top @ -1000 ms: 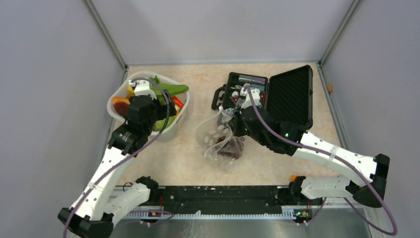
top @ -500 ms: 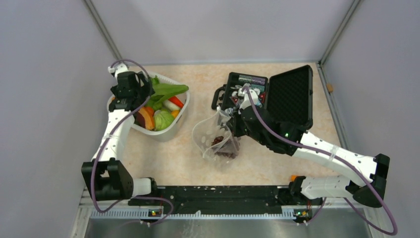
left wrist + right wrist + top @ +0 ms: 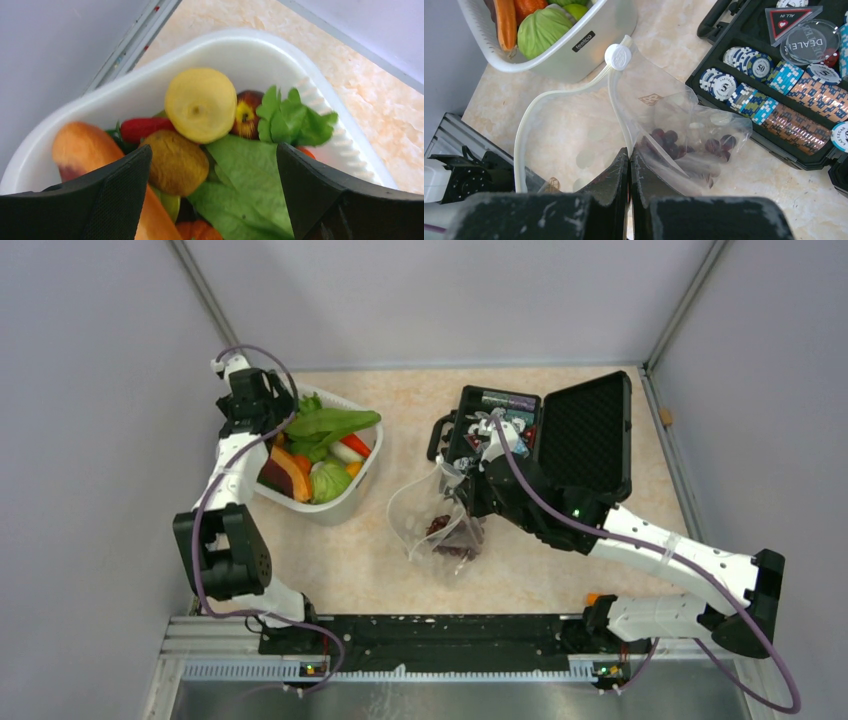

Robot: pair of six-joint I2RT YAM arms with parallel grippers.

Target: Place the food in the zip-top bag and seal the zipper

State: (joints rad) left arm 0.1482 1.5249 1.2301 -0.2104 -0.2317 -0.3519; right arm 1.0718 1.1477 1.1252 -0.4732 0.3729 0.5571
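Observation:
The food lies in a white basket [image 3: 345, 498]. The left wrist view shows a yellow lemon [image 3: 201, 104], a brownish round fruit [image 3: 175, 162], green leaves [image 3: 250, 175] and a red pepper [image 3: 142, 129]. My left gripper [image 3: 262, 405] is open and empty just above this pile [image 3: 214, 155]. My right gripper [image 3: 462, 490] is shut on the mouth edge of the zip-top bag [image 3: 574, 130], pinching the whitish zipper [image 3: 559, 95] and holding the mouth open [image 3: 630, 152]. Dark grapes [image 3: 679, 140] lie inside the bag. The bag's white slider [image 3: 617, 56] sits near the basket.
An open black case [image 3: 590, 435] with poker chips [image 3: 784, 100] stands just behind and right of the bag. The basket [image 3: 574, 47] stands at the back left, close to the left wall. Bare table lies between the bag and the arm bases.
My left arm has swung back and left, from over the basket's middle to its far-left corner, and its gripper is empty. My right gripper has kept hold of the bag, nearly still.

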